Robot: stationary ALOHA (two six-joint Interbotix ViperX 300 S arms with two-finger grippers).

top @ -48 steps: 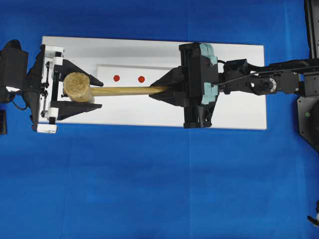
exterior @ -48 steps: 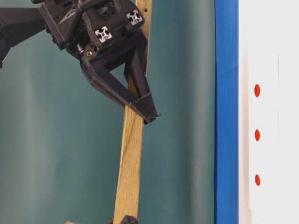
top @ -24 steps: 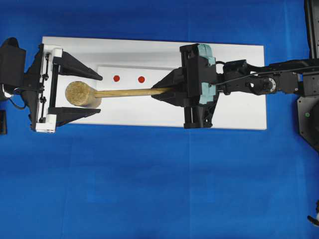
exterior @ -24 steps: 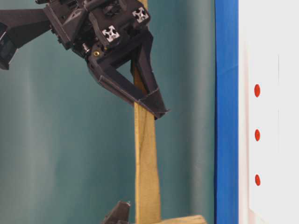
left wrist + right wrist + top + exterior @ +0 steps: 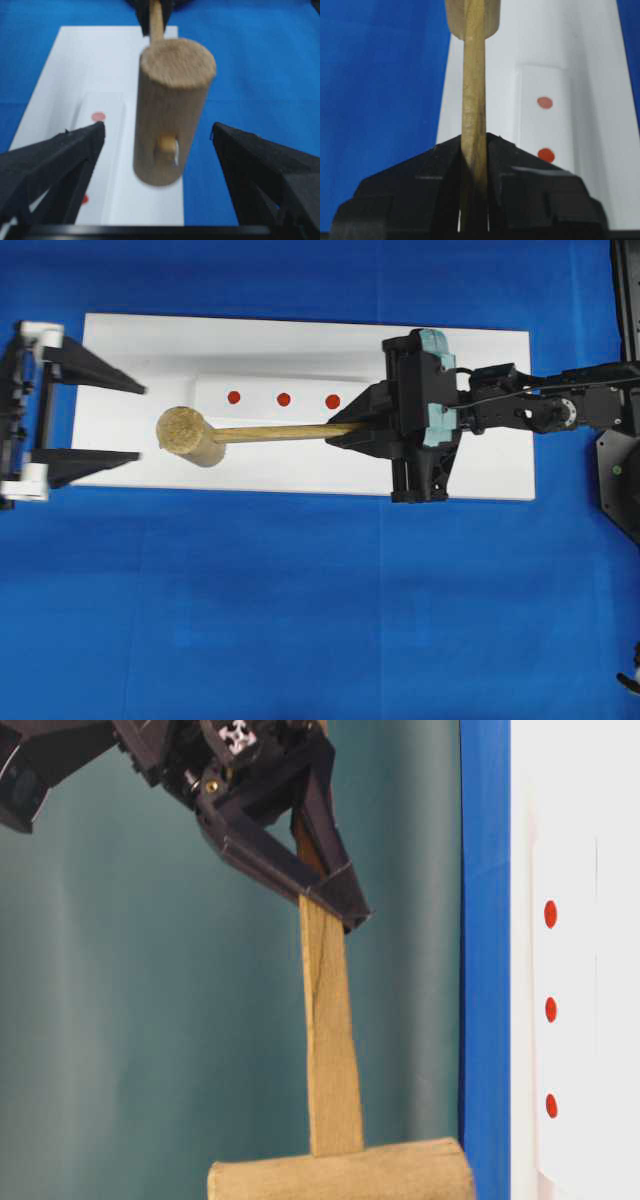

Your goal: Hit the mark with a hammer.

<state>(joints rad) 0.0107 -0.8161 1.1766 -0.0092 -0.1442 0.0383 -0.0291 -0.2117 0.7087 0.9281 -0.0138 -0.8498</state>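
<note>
Right gripper point(image 5: 352, 429) clamped on the hammer point(image 5: 262, 431) handle, head at centre-left of the overhead frame, over the white board point(image 5: 480, 370). Left gripper point(image 5: 125, 421) spread wide, empty, at far left. Three red dots point(image 5: 283, 399) sit just above the handle; cannot tell which is the mark.

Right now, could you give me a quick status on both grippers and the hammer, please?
Right gripper shut on hammer handle. Left gripper open, clear of the head. Three red dots on the strip uncovered, nothing blocking.

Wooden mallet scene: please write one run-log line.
light wooden mallet: airborne | right gripper: shut on handle | left gripper: open, apart | red dots: unhit
</note>
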